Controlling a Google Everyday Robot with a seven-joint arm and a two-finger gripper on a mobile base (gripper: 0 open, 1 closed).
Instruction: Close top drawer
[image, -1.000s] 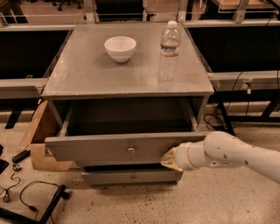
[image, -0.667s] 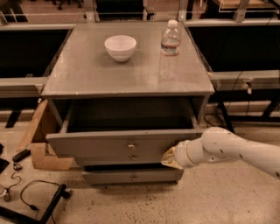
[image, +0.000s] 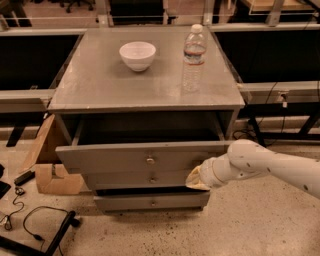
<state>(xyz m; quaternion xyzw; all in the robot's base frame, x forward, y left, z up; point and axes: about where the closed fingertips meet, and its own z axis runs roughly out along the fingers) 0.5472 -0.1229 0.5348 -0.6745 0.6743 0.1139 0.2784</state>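
The top drawer of the grey cabinet stands partly pulled out, its dark box open to view, with a small round knob at the centre of its front. My gripper is at the end of the white arm, which comes in from the right. It is against the right part of the drawer front, near its lower edge.
A white bowl and a clear water bottle stand on the cabinet top. Two shorter drawers sit below. A cardboard box and cables lie on the floor at the left.
The top drawer has slid back into the cabinet a little. The gripper and arm have moved with it, toward the cabinet.
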